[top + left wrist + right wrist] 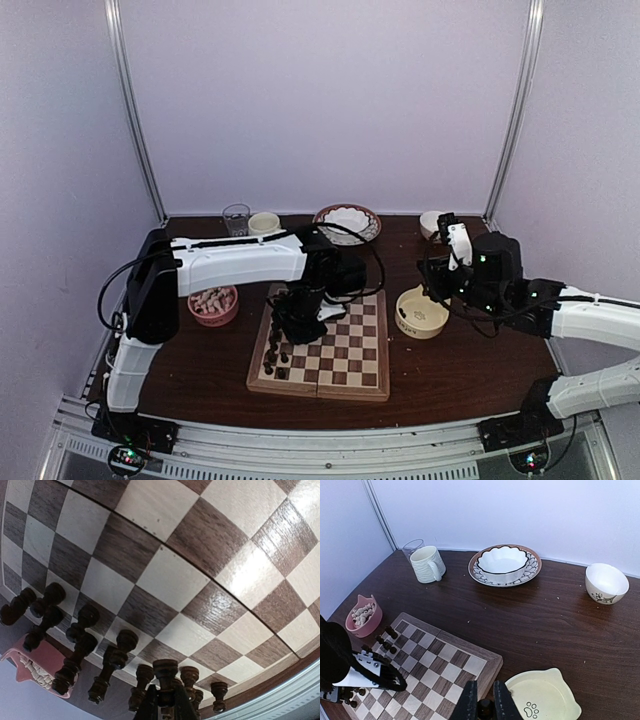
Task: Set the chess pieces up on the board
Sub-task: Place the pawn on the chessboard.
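Board (340, 362): open and flat on table (545, 625), centre-left, in front of L arm (240, 262); most squares bare
Dark pcs (275, 357): upright, two files along board's left edge, spread from its far corner to its near corner; each on its own square as far as wrist view shows
L arm: reaches in from left, wrist bent down over board's left part
L gripper (165, 692): points down at board; fingers pulled together, clamped on upper part of one dark pc
Held pc (165, 670): upright, base toward board, in line w/ the other dark pcs by the board edge; whether base touches the square: cannot tell
R gripper (485, 686): raised off table, right of board, near yellow dish (545, 700); fingers drawn together; narrow gap btw them too dark to tell if anything sits there
Cream pcs (361, 614): heaped in pink bowl (369, 625)
Pink bowl: on table near board's far-left corner, apart from it
Yellow dish: cat-head outline w/ paw print inside, just beside board's far-right corner
Rear of table, left to right: glass (411, 546) just behind mug (427, 564); scalloped bowl (504, 562) sitting on patterned plate (534, 569); white bowl (606, 582) w/ small dark motif, well apart at far right
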{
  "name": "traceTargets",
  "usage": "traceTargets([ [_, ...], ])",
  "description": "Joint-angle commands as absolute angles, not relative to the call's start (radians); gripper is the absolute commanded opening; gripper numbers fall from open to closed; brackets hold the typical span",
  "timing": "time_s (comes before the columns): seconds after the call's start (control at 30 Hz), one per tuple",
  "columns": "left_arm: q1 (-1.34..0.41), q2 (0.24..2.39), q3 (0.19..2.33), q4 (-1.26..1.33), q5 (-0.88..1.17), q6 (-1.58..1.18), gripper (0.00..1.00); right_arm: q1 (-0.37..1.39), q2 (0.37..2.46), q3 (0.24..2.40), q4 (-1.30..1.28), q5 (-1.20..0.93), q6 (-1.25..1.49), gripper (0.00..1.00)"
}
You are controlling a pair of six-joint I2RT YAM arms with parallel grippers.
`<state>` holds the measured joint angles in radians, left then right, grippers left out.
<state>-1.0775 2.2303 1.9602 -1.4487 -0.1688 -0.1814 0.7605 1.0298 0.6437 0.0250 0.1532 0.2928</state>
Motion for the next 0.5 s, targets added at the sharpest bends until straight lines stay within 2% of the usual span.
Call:
traceTargets([
  [0.0, -1.08, 2.257, 1.997, -1.502, -0.157, -0.177, 0.03, 0.755, 1.024, 0.634, 0.038, 0.181, 0.301, 0.07],
  [0.23, -1.079, 2.288, 2.003, -1.504, -0.122, -0.161, 0.04, 0.755, 1.035, 0.638, 0.038, 0.179, 0.302, 0.07],
  [0.47, -1.079, 2.306, 2.028, -1.504, -0.105, -0.153, 0.11, 0.753, 1.035, 0.638, 0.037, 0.176, 0.302, 0.07],
])
